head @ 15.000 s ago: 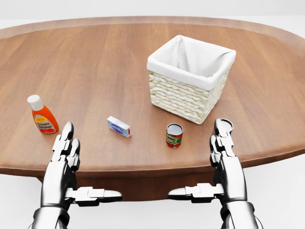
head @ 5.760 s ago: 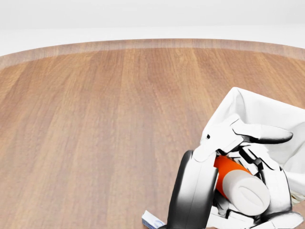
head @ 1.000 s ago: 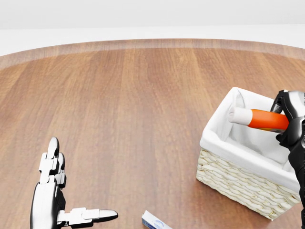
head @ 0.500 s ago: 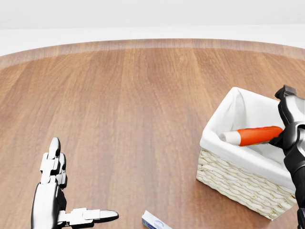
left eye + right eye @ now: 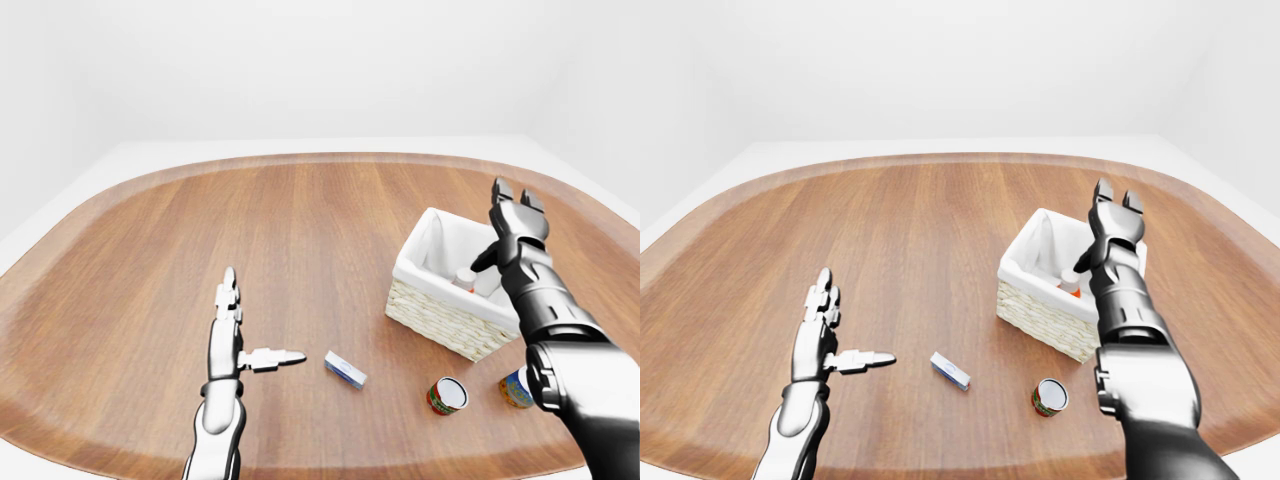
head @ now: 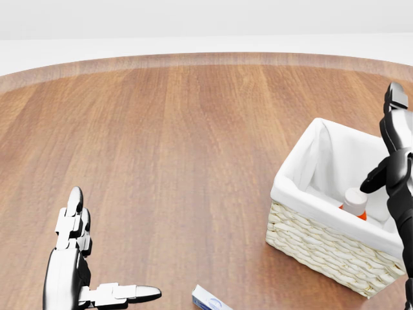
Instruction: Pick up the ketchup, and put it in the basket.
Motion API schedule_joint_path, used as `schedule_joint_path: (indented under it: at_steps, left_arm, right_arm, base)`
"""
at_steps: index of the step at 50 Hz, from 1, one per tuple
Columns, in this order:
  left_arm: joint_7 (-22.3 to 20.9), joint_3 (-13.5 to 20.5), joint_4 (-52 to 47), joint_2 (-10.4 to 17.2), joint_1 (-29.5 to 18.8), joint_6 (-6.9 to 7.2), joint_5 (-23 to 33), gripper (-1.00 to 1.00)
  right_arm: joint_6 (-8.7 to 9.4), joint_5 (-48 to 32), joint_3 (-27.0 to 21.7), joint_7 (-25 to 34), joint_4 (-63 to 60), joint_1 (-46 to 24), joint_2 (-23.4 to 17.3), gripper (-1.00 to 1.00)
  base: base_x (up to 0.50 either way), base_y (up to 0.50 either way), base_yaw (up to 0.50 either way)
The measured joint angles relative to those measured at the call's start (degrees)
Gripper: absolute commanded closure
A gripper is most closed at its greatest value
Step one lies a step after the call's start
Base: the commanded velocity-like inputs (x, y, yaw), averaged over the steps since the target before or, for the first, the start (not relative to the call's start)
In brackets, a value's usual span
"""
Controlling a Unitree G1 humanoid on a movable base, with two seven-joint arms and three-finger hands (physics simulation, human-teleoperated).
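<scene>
The ketchup bottle (image 6: pixel 354 203), orange with a white cap, lies inside the wicker basket (image 6: pixel 322 242) with its white cloth liner, at the right of the head view; only the cap and a bit of orange show. My right hand (image 6: pixel 392 145) is open and empty above the basket's right side, fingers pointing up. My left hand (image 6: pixel 80 268) is open and empty over the table at the lower left, thumb pointing right. The basket also shows in the left-eye view (image 5: pixel 440 318).
A small blue and white box (image 5: pixel 345 370) lies on the wooden table (image 6: pixel 161 148) between my hands. A red-labelled can (image 5: pixel 446 395) and a blue-labelled can (image 5: pixel 516 389) stand near the table's lower right edge, below the basket.
</scene>
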Motion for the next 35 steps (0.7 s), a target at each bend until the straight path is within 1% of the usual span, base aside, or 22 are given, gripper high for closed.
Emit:
schedule_joint_path:
  at_steps: [5,11,24,30,35]
  left_arm:
    - [-0.03,0.01,-0.13,0.01,0.02,0.0,-0.01,-1.0]
    - [-0.04,-0.01,-0.26,0.0,0.08,0.0,0.03,-1.0]
    - [-0.04,-0.2,-0.94,-0.01,0.56,0.0,0.12,-1.0]
    - [-0.03,-0.32,-1.28,0.0,0.84,0.0,0.15,-1.0]
    - [-0.01,-0.41,-1.5,0.01,1.01,0.0,0.17,-1.0]
  right_arm:
    - [0.0,0.01,-0.79,2.05,-4.94,0.81,-0.22,-1.0]
    - [0.0,-1.3,-2.73,8.96,-19.17,4.68,-0.19,-1.0]
    - [0.0,-10.13,-8.3,31.34,-58.23,14.77,1.2,-1.0]
    - [0.0,-14.53,-10.68,41.8,-74.41,17.58,2.12,-1.0]
    - [0.0,-17.52,-12.02,49.07,-85.35,18.78,2.99,-1.0]
  base:
    - [0.0,0.0,0.0]
    - [0.0,0.0,0.0]
    - [0.0,0.0,0.0]
    - [0.0,0.0,0.0]
    - [0.0,0.0,0.0]
